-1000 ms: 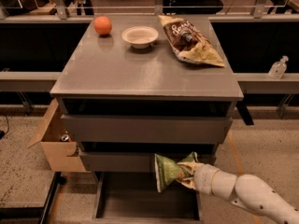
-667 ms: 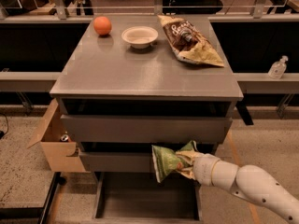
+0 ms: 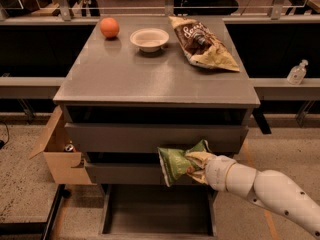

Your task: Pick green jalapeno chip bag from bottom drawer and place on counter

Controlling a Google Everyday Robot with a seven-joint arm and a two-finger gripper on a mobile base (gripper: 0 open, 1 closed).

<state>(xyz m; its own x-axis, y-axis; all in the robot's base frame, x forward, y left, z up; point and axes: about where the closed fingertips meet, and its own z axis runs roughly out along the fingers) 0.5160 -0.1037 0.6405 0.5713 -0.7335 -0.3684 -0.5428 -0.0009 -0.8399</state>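
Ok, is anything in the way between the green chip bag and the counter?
Nothing visible. The claw holds the green chip bag before the drawers, below the counter; orange, bowl and brown bag sit far back.

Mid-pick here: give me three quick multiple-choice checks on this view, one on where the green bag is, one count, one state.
1. Where is the green jalapeno chip bag?
A. on the floor
B. in the pincer, in the air before the drawer fronts
C. in a sink

2. How many things lie on the counter?
A. one
B. three
C. six

3. The bottom drawer is:
A. pulled open, floor bare
B. shut
C. open and full

Answers:
1 B: the pincer is shut on the bag, above the open drawer.
2 B: orange round object, bowl, brown and yellow chip bag.
3 A: its bare tray shows below the bag.
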